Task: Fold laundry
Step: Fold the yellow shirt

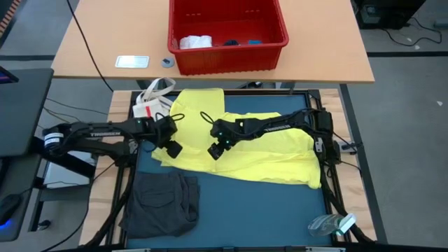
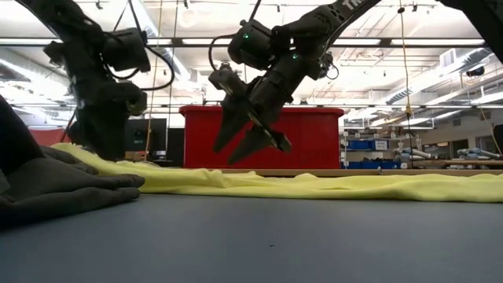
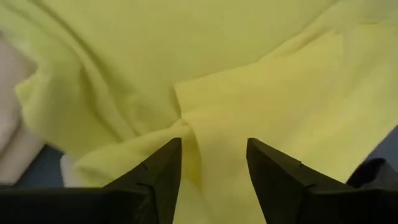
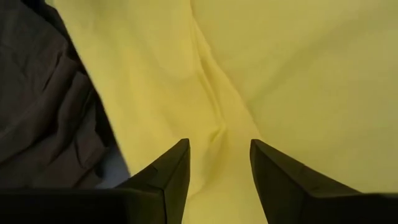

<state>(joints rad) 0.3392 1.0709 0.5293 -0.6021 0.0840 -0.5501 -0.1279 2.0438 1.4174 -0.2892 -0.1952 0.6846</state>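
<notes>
The left gripper [image 1: 171, 145] and right gripper [image 1: 218, 148] both hung with jaws parted and empty over the large bright yellow cotton T-shirt [image 1: 266, 157], which lay spread but rumpled across the table's centre, one part doubled over at 12 o'clock. A crumpled dark grey garment [image 1: 164, 203] sat at 7 o'clock. A white cloth [image 1: 194, 42] lay in the red plastic basket [image 1: 227, 59] at 12 o'clock. Judged: folding barely begun.

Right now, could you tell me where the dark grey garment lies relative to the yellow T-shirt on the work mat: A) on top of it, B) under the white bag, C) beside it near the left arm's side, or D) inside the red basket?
C: the dark grey garment lies bunched on the mat beside the yellow T-shirt, on the left arm's side.
</notes>
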